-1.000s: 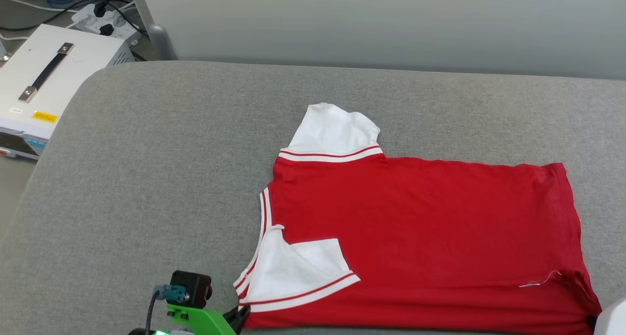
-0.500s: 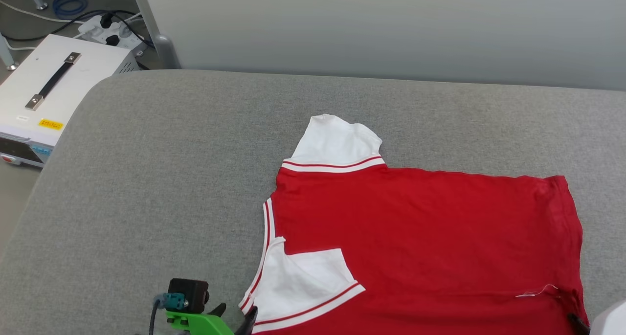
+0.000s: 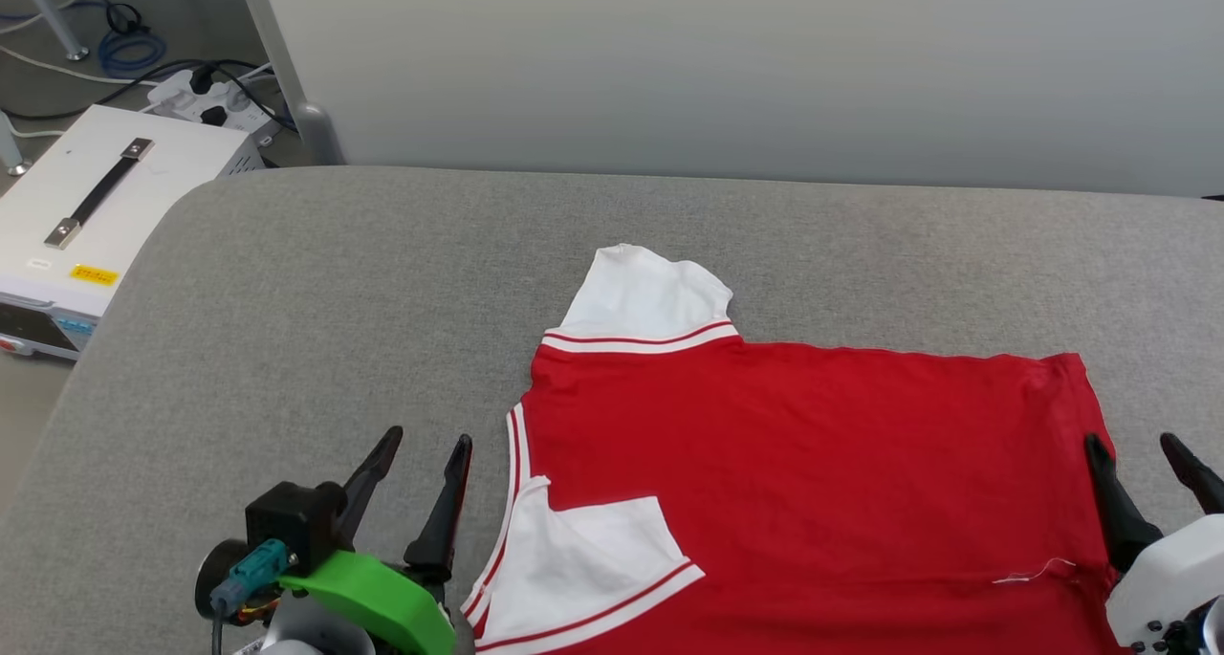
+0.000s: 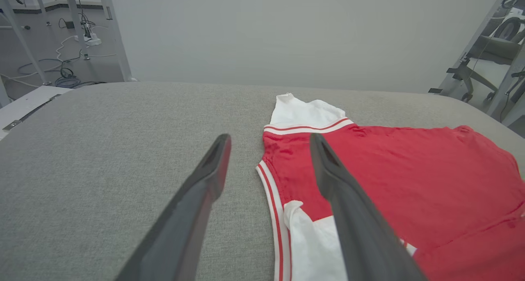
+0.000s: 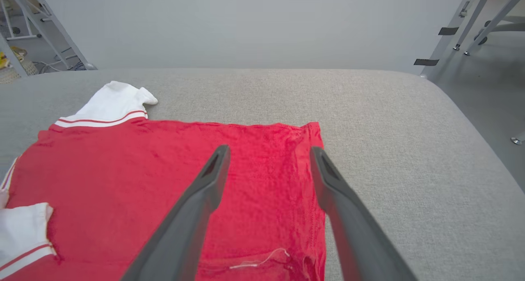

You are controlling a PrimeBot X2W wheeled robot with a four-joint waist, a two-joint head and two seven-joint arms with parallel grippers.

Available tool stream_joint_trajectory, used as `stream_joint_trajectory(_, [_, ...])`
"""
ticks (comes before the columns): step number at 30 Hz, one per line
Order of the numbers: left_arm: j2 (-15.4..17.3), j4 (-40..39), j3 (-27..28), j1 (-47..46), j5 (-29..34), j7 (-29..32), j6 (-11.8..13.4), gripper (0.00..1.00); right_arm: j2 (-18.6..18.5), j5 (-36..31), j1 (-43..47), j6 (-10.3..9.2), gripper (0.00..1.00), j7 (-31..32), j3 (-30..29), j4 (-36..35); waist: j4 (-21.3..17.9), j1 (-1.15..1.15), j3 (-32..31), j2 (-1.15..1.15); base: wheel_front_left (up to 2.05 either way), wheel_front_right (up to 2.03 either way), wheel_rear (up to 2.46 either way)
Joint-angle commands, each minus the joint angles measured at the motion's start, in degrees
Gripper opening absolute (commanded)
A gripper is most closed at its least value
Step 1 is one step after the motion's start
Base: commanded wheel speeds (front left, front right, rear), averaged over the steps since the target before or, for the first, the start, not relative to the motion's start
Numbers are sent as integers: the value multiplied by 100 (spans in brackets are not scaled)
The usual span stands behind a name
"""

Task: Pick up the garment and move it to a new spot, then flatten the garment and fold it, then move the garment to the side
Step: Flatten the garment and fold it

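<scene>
The garment (image 3: 813, 464) is lying flat on the grey cushion (image 3: 335, 301), with the left gripper (image 3: 427, 437) hovering just beside its collar and the right gripper (image 3: 1129, 440) straddling its hem, both gaping wide and gripping nothing, while a white case's (image 3: 115, 186) yellow label (image 3: 94, 274), beyond the collar side, is showing too small to read.

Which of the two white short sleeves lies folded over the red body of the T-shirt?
The near sleeve, beside the left gripper; the far sleeve sticks out flat onto the grey padded surface instead.
</scene>
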Motion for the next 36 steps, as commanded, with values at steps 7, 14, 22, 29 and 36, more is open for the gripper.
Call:
stream_joint_trajectory(7, [-503,-302,630,151,426,-152,-217,100,153,-33,35,-45,100,-1051,365,66,-70,0,-15,0,0,0,0])
stream_joint_trajectory(14, [-1058,-284,1330,487,947,-154,-685,100,372,-152,26,-45,100,-1515,438,240,-116,0,51,0,0,0,0])
stream_joint_trajectory(22, [-1385,32,1684,532,1216,-155,-1143,100,383,-156,-46,-45,100,-1711,446,285,-199,0,133,0,0,0,0])
stream_joint_trajectory(29, [-1139,325,1508,81,1319,133,-1406,100,341,-171,-179,-45,100,-1669,594,147,-498,0,387,0,0,0,0])
stream_joint_trajectory(36, [-564,725,1286,-1212,1204,1568,-1572,100,293,-263,-384,-45,100,-1587,709,-150,-918,0,1069,0,0,0,0])
